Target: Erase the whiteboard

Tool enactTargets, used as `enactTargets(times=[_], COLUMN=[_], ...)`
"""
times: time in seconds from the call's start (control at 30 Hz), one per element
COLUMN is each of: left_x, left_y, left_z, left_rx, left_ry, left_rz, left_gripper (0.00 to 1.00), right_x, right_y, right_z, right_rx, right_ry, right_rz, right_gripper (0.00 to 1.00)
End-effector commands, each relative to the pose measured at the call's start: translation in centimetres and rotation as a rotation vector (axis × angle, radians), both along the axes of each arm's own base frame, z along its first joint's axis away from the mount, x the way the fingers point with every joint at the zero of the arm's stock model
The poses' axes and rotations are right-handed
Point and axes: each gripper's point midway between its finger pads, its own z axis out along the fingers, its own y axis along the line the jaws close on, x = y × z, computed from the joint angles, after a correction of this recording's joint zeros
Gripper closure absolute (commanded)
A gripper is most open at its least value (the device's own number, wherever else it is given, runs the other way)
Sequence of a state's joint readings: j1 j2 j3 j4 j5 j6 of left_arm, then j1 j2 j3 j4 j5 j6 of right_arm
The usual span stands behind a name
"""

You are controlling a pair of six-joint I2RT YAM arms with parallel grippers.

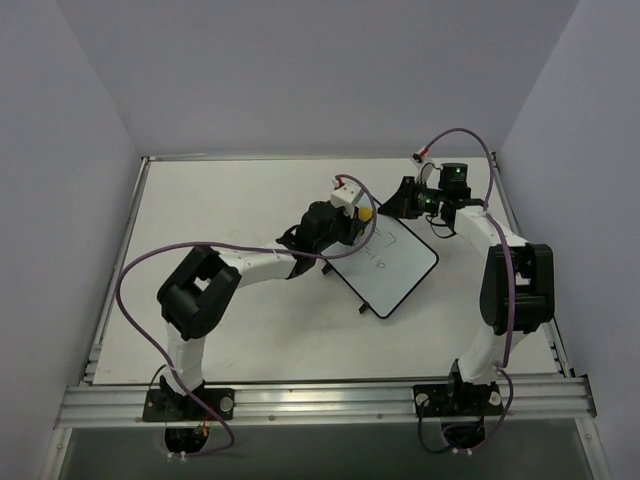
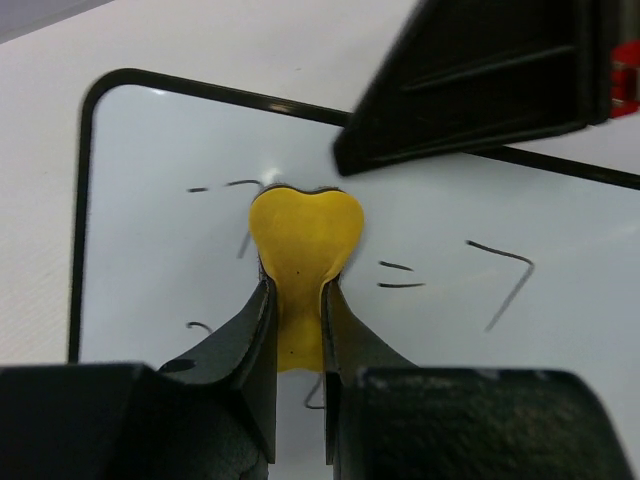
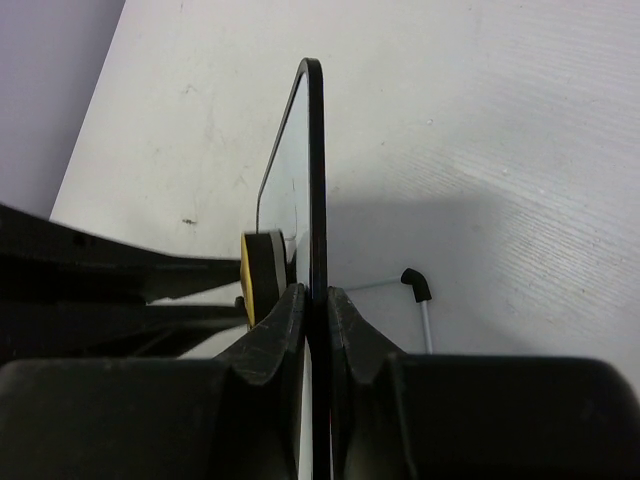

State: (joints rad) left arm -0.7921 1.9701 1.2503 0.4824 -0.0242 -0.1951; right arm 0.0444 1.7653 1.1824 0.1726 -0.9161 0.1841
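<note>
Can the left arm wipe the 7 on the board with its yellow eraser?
Probably yes. The left gripper holds the eraser against the whiteboard, and only board with two small dashes lies between it and the 7.

Left pincer (image 2: 297, 290) clamped; right pincer (image 3: 315, 292) seemingly clamped.

The whiteboard (image 1: 395, 268), white with a thin black frame and rounded corners, stands tilted and diagonal near the middle of the table (image 1: 220, 200), with dark handwritten marks across its face.
</note>
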Motion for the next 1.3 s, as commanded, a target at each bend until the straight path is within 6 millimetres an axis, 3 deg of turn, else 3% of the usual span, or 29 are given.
enactTargets(times=[0.0,0.13,0.47,0.57,0.77,1.07,1.27], left_x=[-4.5,-4.3,3.7,5.0,5.2,2.6,0.4], left_y=[-2.7,-2.2,4.5,5.1,4.1,1.3,-0.7], left_z=[-1.8,-1.6,-2.4,-1.6,-0.7,1.6,0.9], left_rx=[0.041,0.038,0.043,0.05,0.084,0.079,0.131], left_ry=[0.01,0.012,0.066,0.048,0.015,-0.049,-0.062], left_rz=[-0.138,-0.112,0.136,0.158,0.123,0.029,-0.025], left_gripper=[0.98,0.98,0.98,0.98,0.98,0.98,0.98], right_x=[0.6,0.5,0.2,0.1,0.1,0.0,0.0], right_y=[0.9,0.9,1.2,1.3,1.4,1.5,1.6], right_z=[1.6,1.7,1.8,1.9,1.9,1.8,1.9], right_rx=[-0.007,-0.009,-0.014,-0.015,-0.018,-0.023,-0.026], right_ry=[-0.085,-0.089,-0.095,-0.096,-0.1,-0.101,-0.105], right_rz=[0.045,0.046,0.054,0.058,0.062,0.062,0.064], right_gripper=[1.0,1.0,1.0,1.0,1.0,1.0,1.0])
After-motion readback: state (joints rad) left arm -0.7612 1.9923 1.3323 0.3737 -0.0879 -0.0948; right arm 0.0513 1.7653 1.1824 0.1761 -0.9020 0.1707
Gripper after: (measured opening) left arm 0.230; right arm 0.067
